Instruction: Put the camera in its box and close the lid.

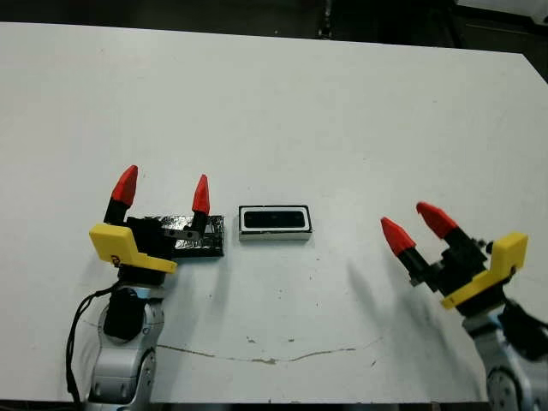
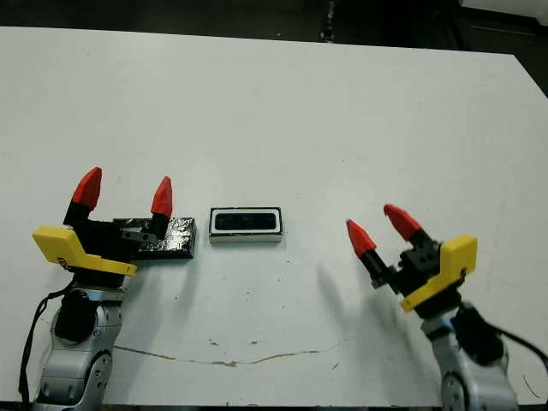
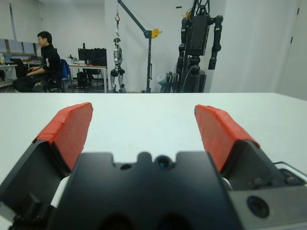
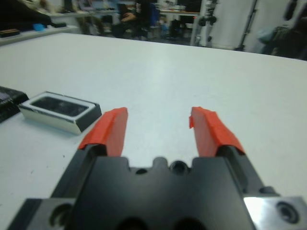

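From the head views, the small white thick-walled rectangular box sits flat on the white table, roughly midway between the left and right edges and closer to the near edge than the far one. The slim black bar-shaped camera lies inside its hollow, lengthwise. Just beside the box on the robot's left lies the flat glossy black crinkly lid, a narrow strip of bare table between them. The left gripper stands over the lid's left part with its two red-tipped fingers spread wide and empty, pointing toward the far edge; its black body and yellow bracket cover that end of the lid. The right gripper hovers well apart from the box, toward the near right corner, its fingers parted and holding nothing, tips aimed toward the far left, past the box.

In the left wrist view, the left gripper's red fingers stand wide apart with only bare table between them; a person sits at a desk beyond the far edge.

In the right wrist view, the right gripper's red fingers are apart and empty, the box with the dark camera inside showing off to one side of them.
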Tool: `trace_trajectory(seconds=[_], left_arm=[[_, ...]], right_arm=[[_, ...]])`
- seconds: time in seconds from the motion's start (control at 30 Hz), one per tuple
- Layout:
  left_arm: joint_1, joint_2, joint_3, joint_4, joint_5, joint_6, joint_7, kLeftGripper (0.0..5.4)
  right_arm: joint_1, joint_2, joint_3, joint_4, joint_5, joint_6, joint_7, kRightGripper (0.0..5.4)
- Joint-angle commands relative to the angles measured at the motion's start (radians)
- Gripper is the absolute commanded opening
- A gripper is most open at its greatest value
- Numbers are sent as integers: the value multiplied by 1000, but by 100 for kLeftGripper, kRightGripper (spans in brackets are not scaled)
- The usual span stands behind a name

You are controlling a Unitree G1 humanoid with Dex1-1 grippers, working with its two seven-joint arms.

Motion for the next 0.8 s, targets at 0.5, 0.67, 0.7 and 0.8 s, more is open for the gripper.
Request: trace_trajectory(seconds=[0.5,0.67,0.7,0.8], left_arm=[[-138,544,100,-95,-208,281,-548,540],[-239,705,119,-35,-231,339,-714,540],[-268,731,117,-10,-244,349,-759,540],[-349,791,98,72,-272,372,-887,540]], right_arm=[[20,100,75,27,-64,-127,-209,70],[14,106,73,32,-64,-136,-232,3],[13,106,73,35,-72,-142,-240,3],[11,109,76,39,-83,-150,-260,3]])
